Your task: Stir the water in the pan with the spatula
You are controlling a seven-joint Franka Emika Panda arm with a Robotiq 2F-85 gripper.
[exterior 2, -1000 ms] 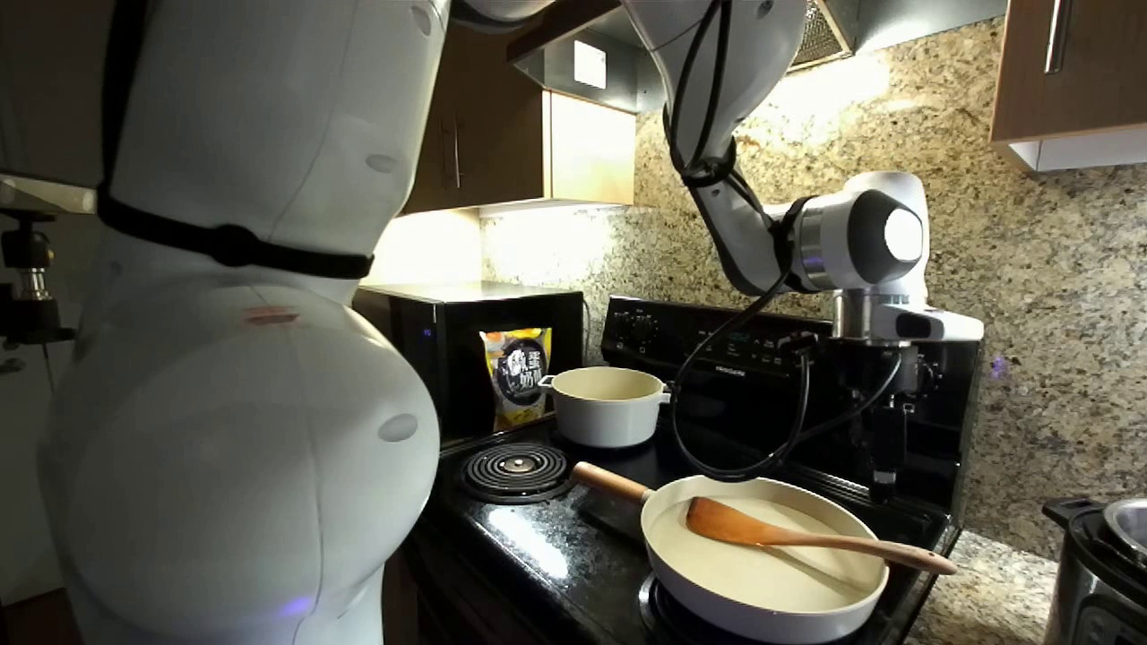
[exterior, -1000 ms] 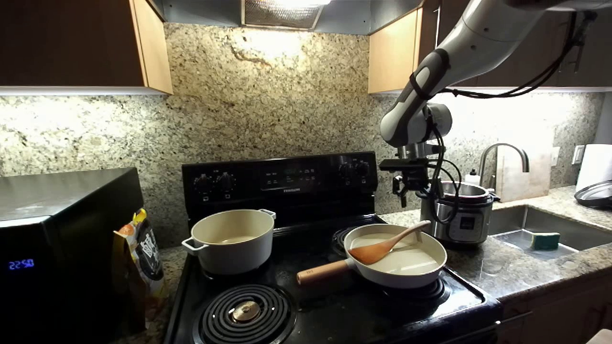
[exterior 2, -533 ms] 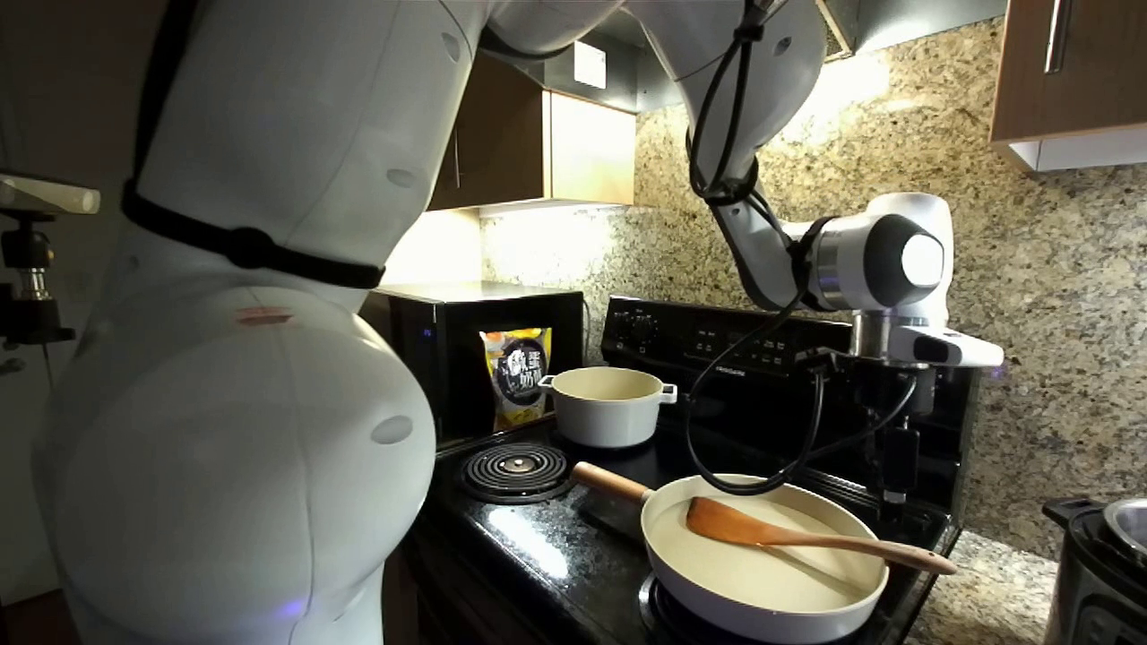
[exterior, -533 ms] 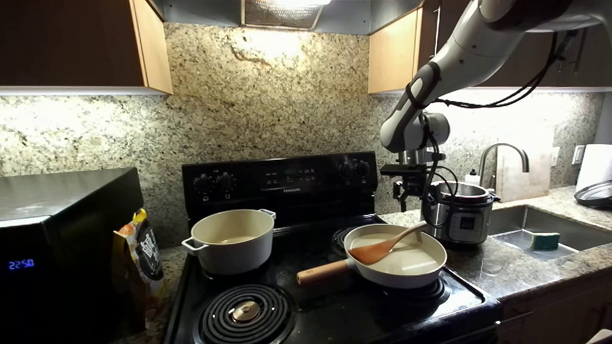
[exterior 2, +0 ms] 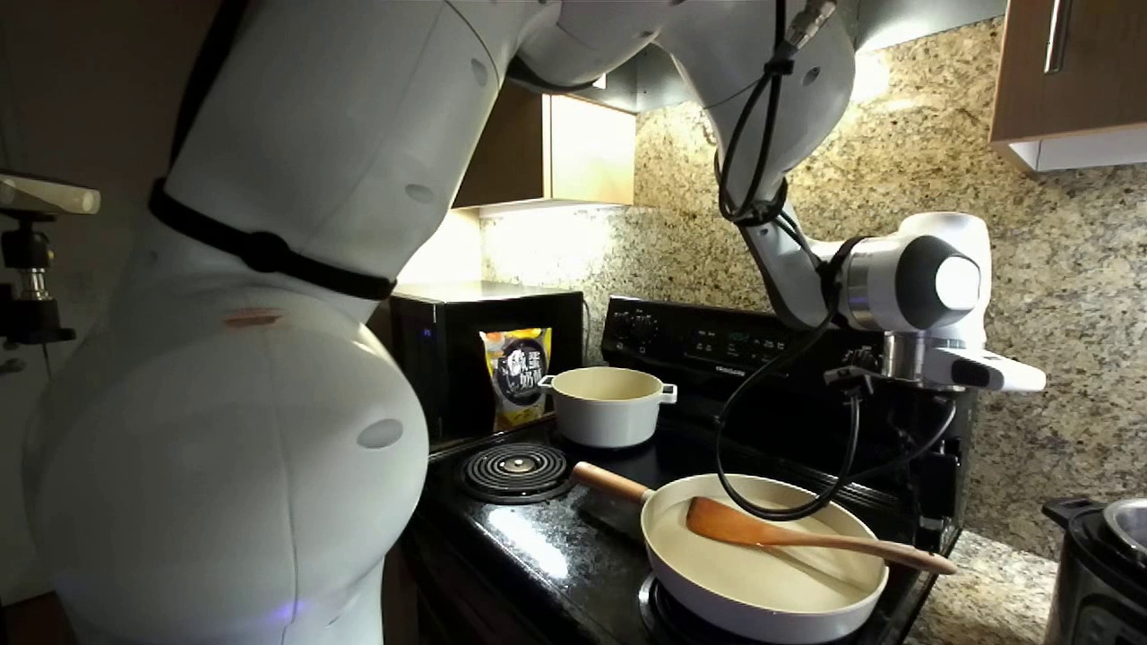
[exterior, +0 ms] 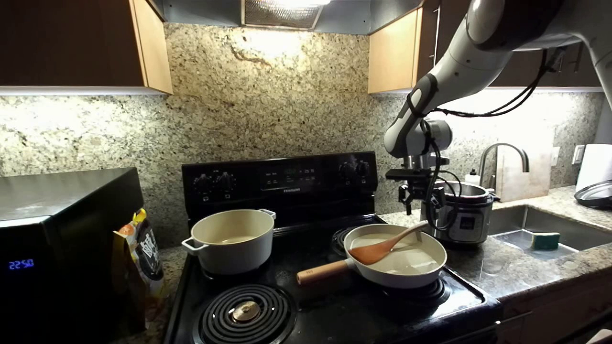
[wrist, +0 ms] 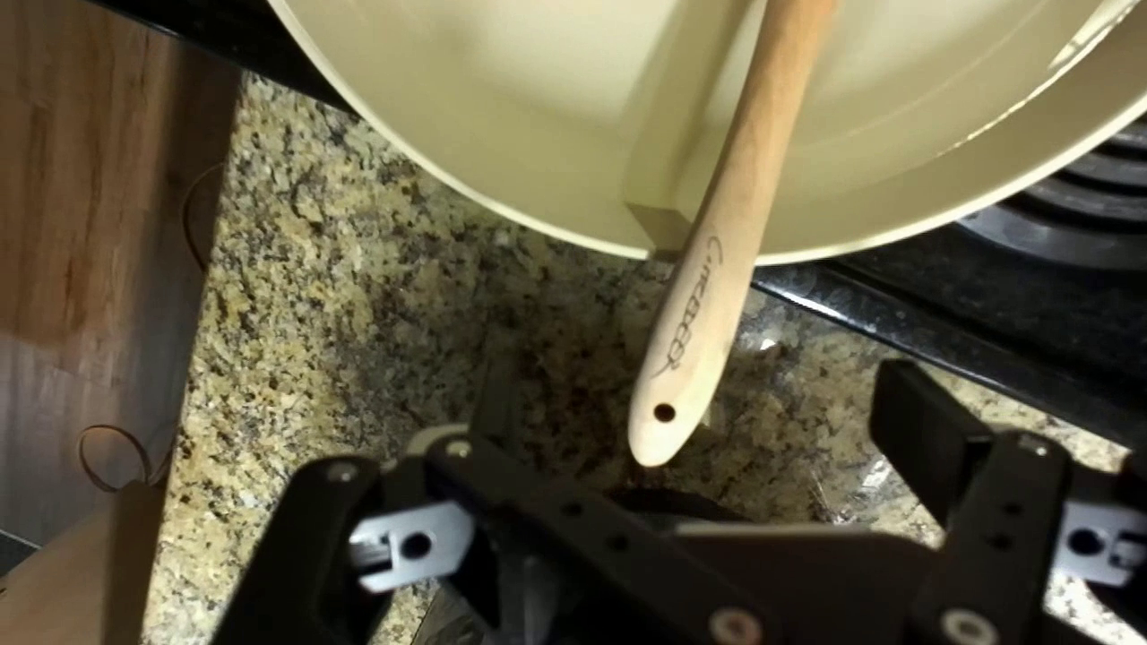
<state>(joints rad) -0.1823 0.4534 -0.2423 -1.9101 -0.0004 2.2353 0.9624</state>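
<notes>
Spatula (exterior: 377, 249): right of centre in an exterior view; blade end low inside the pan (exterior: 401, 282), handle slanting toward the upper right and crossing over the rim.
Handle end (wrist: 659, 430): pale wood with lettering and a dark hole; centre of the wrist view, projecting past the pan's rim, above the table (wrist: 305, 296).
Water (exterior: 411, 263): shallow, in the pan; nearly colourless, hard to distinguish from the cream interior.
Pan: stands on the right side of the stove (exterior: 325, 315); wooden pan handle (exterior: 322, 272) points to the lower left of that frame.
End effector (wrist: 708, 408): fingers spread wide, nothing held; in the wrist view the handle end appears in the gap between them, apart from both. Difference in height cannot be told.
Arm (exterior: 471, 67): enters at the upper right of an exterior view; end effector hangs pointing downward.
Pot (exterior: 236, 258): on the stove, left of the pan, well apart from it.
Coil burner (exterior: 217, 306): lower left, in front of the pot.
Pressure cooker (exterior: 478, 215): on the table, right of the pan.
Sponge (exterior: 545, 241): in the sink (exterior: 569, 223), right part of the frame.
Bag (exterior: 148, 253): upright beside the black appliance (exterior: 62, 267) at left.
</notes>
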